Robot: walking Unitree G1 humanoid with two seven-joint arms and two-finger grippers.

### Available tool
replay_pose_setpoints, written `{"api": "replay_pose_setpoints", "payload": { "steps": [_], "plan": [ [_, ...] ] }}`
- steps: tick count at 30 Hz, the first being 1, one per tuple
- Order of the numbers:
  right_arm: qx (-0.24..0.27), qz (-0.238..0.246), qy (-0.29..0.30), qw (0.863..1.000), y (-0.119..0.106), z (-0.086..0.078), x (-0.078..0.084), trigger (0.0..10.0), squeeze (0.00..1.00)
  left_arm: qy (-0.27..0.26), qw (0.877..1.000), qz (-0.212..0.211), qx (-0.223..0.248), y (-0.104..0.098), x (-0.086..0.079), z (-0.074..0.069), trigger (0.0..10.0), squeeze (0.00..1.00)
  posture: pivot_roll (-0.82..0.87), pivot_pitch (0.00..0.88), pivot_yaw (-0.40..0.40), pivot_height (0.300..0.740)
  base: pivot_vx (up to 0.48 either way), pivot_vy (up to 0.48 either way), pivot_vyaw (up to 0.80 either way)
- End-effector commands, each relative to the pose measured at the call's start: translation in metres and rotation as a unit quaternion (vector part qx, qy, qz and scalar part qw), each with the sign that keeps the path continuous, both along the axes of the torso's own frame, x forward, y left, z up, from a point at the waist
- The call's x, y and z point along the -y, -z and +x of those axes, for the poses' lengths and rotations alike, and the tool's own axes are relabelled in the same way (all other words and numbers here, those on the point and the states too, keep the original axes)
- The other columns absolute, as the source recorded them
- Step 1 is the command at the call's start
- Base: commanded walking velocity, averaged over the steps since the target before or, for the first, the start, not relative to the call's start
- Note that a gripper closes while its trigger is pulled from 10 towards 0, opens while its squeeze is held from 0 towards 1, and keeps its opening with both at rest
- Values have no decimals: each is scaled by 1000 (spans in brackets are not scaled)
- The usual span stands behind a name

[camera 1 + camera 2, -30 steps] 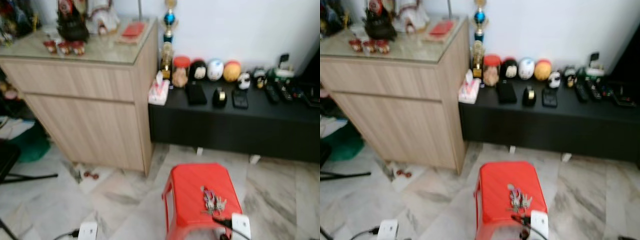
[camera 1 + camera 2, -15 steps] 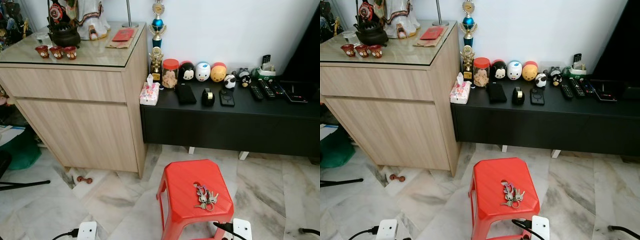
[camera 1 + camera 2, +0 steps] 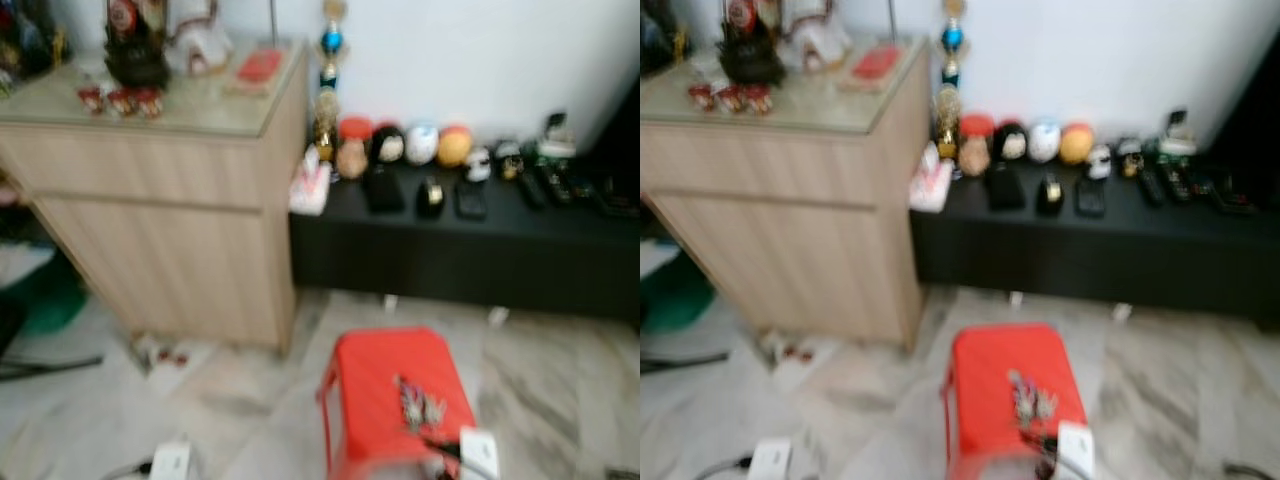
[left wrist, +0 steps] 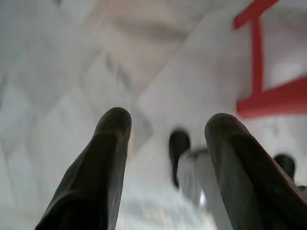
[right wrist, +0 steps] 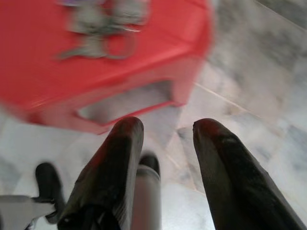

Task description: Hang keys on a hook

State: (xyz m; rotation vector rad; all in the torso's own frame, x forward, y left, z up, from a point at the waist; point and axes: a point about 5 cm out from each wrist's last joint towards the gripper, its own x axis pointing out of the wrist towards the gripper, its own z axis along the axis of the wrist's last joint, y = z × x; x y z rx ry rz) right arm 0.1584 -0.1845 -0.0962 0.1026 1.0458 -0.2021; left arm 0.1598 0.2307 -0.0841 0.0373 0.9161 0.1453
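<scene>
Keys (image 3: 420, 406) lie on the red plastic stool (image 3: 375, 380), you see; both left gripper (image 4: 165, 129) and right gripper (image 5: 165, 127) hang spread and empty above marble floor (image 3: 250, 400); no writing legible.

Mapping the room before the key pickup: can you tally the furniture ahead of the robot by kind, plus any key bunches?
Wooden cabinet: 1
Black low bench: 1
Red stool: 1
Bunch of keys, lying on the stool: 1
Total: 4
</scene>
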Motion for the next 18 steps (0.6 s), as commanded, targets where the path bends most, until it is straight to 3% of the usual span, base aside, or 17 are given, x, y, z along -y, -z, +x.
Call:
{"api": "replay_pose_setpoints", "payload": {
  "steps": [1,14,18],
  "plan": [
    [-7,-6,4,1000,1,-4,6,10000,0,1,1000,-11,-2,2,7,-2,10000,0,-32,0,-29,740,281,0,0],
    [6,-5,9,1000,-1,-1,6,10000,0,-3,1000,-15,6,2,7,-1,10000,0,-30,0,-28,740,20,0,0],
    [39,-12,17,999,-6,9,8,10000,0,-3,1000,-15,12,1,7,-1,10000,0,-30,0,-26,740,0,0,0]
  ]
}}
